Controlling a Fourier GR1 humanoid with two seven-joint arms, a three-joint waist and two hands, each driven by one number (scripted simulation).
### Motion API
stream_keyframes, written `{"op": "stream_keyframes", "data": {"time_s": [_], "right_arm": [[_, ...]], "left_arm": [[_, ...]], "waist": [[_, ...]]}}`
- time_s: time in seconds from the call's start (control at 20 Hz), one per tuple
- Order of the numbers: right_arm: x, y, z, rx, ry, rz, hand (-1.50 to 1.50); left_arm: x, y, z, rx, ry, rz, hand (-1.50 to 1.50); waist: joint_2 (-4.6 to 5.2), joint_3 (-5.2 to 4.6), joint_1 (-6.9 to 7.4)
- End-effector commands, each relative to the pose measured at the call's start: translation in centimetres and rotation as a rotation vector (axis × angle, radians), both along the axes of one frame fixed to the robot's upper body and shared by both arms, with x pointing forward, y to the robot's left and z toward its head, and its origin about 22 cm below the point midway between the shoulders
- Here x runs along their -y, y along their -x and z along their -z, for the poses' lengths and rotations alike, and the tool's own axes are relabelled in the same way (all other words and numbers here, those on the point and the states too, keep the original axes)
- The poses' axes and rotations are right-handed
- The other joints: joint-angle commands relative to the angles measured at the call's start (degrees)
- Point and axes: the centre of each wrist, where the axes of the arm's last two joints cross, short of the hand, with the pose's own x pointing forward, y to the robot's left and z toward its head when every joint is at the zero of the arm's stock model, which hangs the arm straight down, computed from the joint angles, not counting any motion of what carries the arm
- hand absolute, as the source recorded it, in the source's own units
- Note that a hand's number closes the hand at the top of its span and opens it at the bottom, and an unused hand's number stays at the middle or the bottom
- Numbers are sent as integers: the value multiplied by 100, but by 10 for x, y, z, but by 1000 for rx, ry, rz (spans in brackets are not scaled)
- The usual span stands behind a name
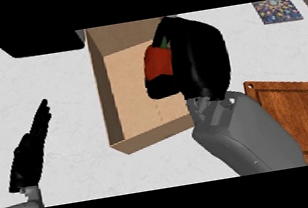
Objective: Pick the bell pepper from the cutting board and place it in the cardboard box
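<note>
— Red pepper [156, 61], where?
— I see my right hand [196, 59] curled round it, over the cardboard box [118, 116], twelve o'clock.
— Left hand [31, 148]?
— Fingers straight, holding nothing, eight o'clock. Cutting board [292, 109] at four.

White counter [72, 179] carries cardboard box [129, 92], cutting board [304, 112] and patterned mat [277, 10].
</note>
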Motion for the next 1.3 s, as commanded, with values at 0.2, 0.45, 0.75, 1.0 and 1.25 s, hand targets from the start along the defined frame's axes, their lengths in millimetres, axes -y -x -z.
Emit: {"op": "stream_keyframes", "data": {"time_s": [0.2, 0.45, 0.75, 1.0, 1.25], "right_arm": [[-14, -75, 22, -114, -31, 6, 150], [-27, -92, 54, -203, 2, 40, 150], [-19, -114, 80, -253, -97, 130, -150], [-17, -120, 89, -195, -157, 91, -150], [-8, -122, 90, 32, -356, 191, -150]], "left_arm": [[-2, 1, -6, 12, -15, 11, 0], [-3, -10, 0, 9, -8, -5, 0], [8, -4, -15, 30, -7, 39, 0], [13, -16, -19, 22, -5, 26, 0], [0, -8, 0, -4, 1, 36, 0]], "waist": [[26, 1, 65], [33, -1, 68], [51, 2, 216], [49, 4, 174], [86, 2, 211]]}}
